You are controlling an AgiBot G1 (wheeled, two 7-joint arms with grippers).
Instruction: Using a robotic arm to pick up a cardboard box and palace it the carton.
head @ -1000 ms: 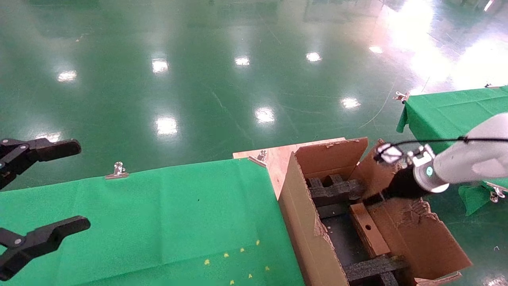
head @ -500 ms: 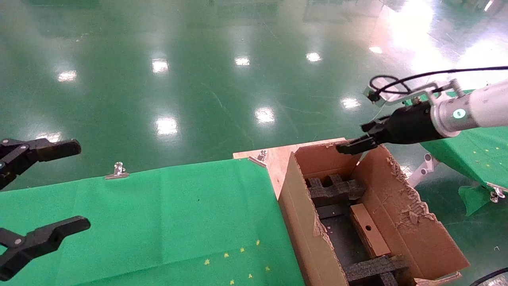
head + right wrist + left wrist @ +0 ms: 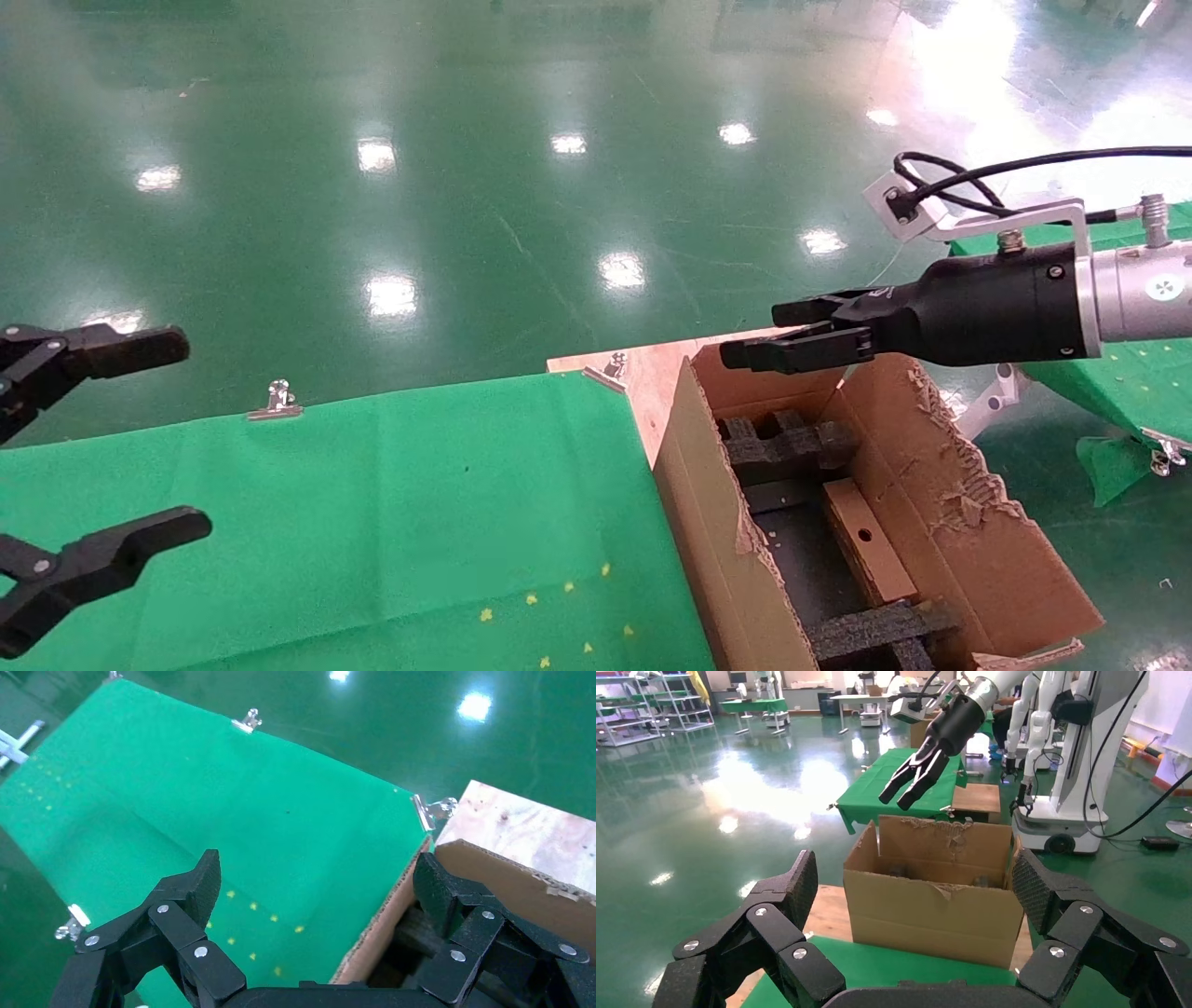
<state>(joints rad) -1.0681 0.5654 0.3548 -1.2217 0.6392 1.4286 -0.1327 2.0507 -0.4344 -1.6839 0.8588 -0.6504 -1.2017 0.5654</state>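
Head view: the cardboard box [image 3: 866, 540] lay inside the carton [image 3: 717, 522] between black foam inserts [image 3: 787, 445]; the right gripper [image 3: 745, 349] hovered above the carton's far edge, empty. Left wrist view: the left gripper [image 3: 916, 917] stood wide apart. Right wrist view: right fingers [image 3: 186, 896] were spread wide over the green cloth [image 3: 211, 790].

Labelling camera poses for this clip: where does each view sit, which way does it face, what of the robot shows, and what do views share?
Head view: on the head, looking forward and down at the carton with the cardboard box inside; left tool open at the left edge, right tool open above the carton.
Left wrist view: faces the carton's side; own open fingers frame it.
Right wrist view: looks down at the green cloth and carton edge.
Shared: all three show the carton; head and left wrist views show the right tool.
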